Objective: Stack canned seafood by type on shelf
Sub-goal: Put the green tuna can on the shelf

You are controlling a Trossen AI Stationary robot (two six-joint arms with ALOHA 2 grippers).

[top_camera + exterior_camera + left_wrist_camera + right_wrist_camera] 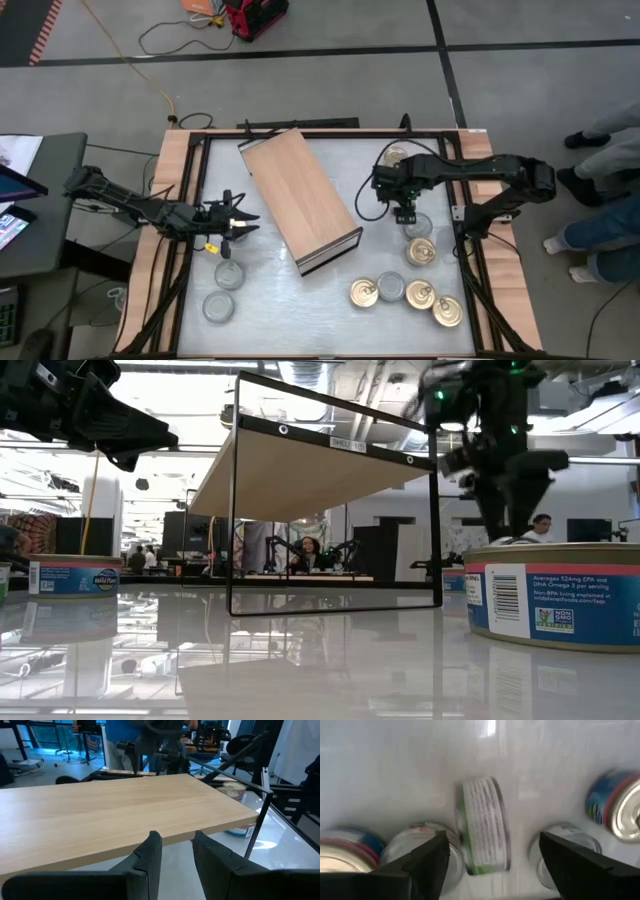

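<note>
Wooden shelf (300, 197) long axis diagonal

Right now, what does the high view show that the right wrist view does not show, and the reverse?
Only the high view shows the shelf, the left gripper beside it, two silver-topped tins near it and the gold-topped group.

Only the right wrist view shows a green-labelled tin standing on its edge between the open fingers, with labels on neighbouring tins.

Both show the right gripper above tins on the white tabletop.
</note>
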